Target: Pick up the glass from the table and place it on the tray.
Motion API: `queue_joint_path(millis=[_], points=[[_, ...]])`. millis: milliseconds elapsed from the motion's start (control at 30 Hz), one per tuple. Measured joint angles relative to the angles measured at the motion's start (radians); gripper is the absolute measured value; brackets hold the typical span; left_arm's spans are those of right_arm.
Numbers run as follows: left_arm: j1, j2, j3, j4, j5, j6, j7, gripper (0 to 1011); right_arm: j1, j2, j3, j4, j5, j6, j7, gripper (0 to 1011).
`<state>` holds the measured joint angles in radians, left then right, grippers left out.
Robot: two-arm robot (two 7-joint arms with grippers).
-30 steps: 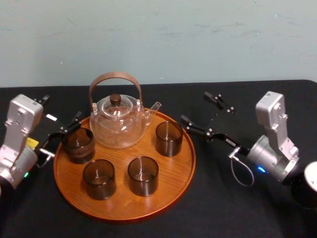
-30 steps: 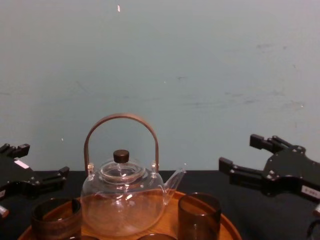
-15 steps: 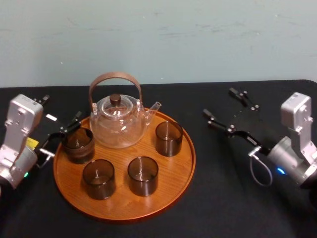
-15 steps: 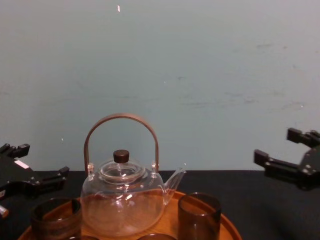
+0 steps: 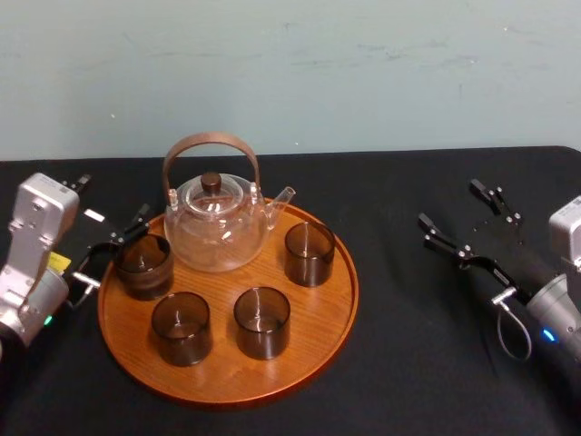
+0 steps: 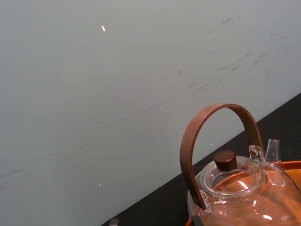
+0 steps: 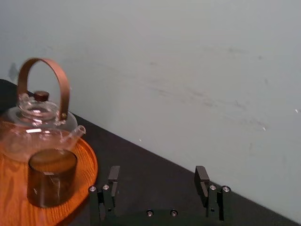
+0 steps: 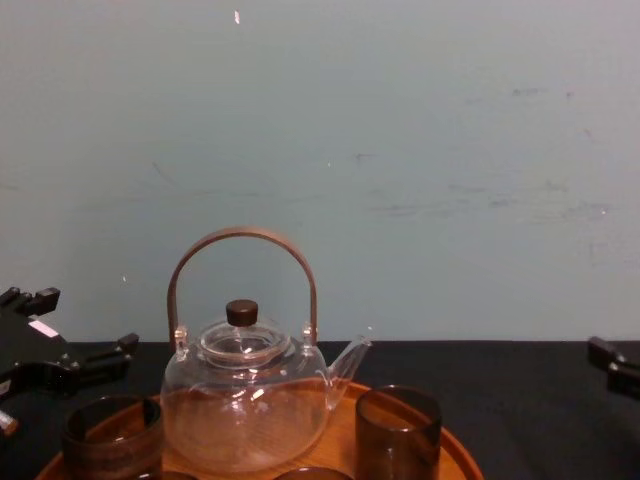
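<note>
On the table (image 5: 399, 363), head view: four glasses (image 5: 262, 322) upright on the tray (image 5: 227, 372) beside the teapot (image 5: 216, 222); left hand (image 5: 111, 198) spread apart at its left rim, right hand (image 5: 451, 203) spread apart, well to the right. Right wrist view: fingers (image 7: 202, 176) apart, nearest glass well off, on the tray.

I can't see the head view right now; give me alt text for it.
Four dark glasses and a clear teapot stand on the round wooden tray on the black table. The left gripper is open by the tray's left edge, near the back-left glass; the right gripper is open above the table right of the tray, holding nothing.
</note>
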<state>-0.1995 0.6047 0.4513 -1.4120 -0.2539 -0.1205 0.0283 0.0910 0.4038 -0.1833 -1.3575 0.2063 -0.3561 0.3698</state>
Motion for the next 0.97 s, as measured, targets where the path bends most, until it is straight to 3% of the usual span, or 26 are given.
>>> queue_joint_path(millis=[133, 967], points=[[0.000, 0.000, 0.000, 0.000, 0.000, 0.000, 0.000, 1001, -0.009, -0.009, 0.014, 0.014, -0.017, 0.000, -0.017, 1002], [0.000, 0.000, 0.000, 0.000, 0.000, 0.000, 0.000, 1001, -0.004, -0.006, 0.007, 0.010, -0.010, 0.001, -0.009, 1002]])
